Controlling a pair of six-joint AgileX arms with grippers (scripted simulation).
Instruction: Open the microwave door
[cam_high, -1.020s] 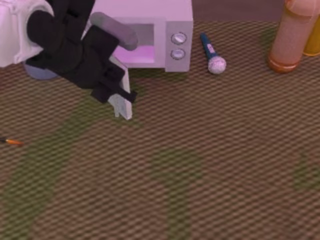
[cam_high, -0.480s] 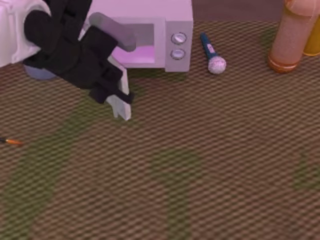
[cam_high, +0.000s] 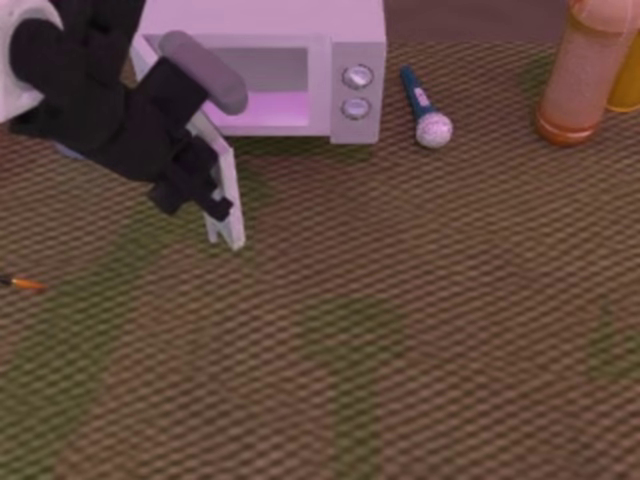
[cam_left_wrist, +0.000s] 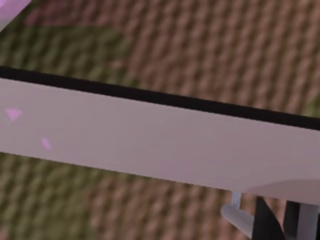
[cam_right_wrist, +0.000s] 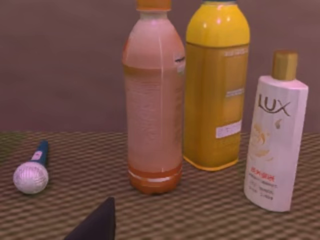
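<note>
1. One arm works: the left gripper (cam_high: 215, 200), fingers clamped on the microwave door (cam_high: 226, 195), holds its free edge to swing it outward.
2. Door stands wide open, left of the microwave (cam_high: 300, 70) on the desk's far side.
3. Right gripper's fingers cannot be judged.

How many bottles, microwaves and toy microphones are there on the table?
Bottles: 3, the orange bottle, the yellow bottle and the white bottle
Microwaves: 1, the microwave
Microphones: 1, the microphone
Total: 5
</note>
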